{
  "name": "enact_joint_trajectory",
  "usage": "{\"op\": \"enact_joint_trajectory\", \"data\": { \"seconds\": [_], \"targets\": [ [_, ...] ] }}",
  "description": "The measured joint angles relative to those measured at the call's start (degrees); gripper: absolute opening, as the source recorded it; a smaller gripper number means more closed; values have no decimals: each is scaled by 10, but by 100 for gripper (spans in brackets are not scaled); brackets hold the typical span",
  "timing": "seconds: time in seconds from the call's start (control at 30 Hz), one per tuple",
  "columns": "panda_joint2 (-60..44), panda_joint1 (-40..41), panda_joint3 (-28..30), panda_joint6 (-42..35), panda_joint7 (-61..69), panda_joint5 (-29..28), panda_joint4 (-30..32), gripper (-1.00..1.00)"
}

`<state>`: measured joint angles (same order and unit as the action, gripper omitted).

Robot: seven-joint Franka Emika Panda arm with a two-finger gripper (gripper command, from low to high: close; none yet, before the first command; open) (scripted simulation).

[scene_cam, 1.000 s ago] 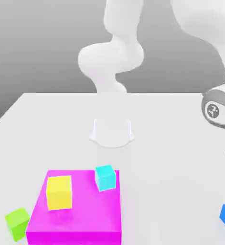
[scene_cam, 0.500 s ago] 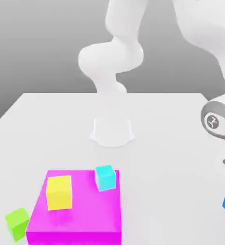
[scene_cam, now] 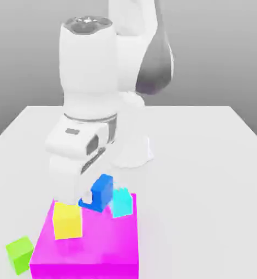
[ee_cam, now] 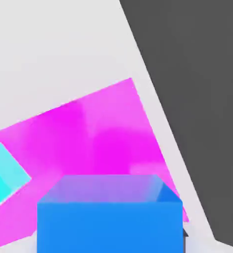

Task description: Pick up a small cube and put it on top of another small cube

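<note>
Green cube: nearest the exterior view's lower edge, on the bench just beside the magenta block's corner on that view's left; apart from everything else.
Magenta block: a big flat slab lying on the bench, carrying two smaller cubes on its top; in the hand view its top spreads behind the blue cube.
Yellow cube: upright on the slab, toward the exterior view's left.
Cyan cube: on the slab's far corner toward the exterior view's right; in the hand view it sits off to one side of the blue cube.
Small blue cube: held up off the slab, tilted, just beside the cyan cube and partly in front of it – not resting on it (in the hand view it sits close to the camera).
Claw: clamped on the small blue cube; a dark finger curls under the cube's lower edge.
Arm: white, bulky, bent down over the slab from the base behind.
Bench: plain white, matte – a flat top narrowing toward the back.
Room: a smooth grey backdrop beyond the bench's far edge, lighter toward the top.
</note>
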<state>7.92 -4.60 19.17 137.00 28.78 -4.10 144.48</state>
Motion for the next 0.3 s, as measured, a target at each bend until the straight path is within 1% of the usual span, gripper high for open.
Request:
{"op": "enact_joint_trajectory", "data": {
  "seconds": [0.07, 0.2, 0.23, 0.3],
  "targets": [
    [-10, 6, 10, 19, 10, 9, 11, -100],
    [-66, 8, 14, 89, 32, 37, 29, -100],
    [-74, 8, 14, 99, 35, 40, 31, 100],
    [-74, 9, 14, 99, 35, 40, 31, 100]
  ]
}}
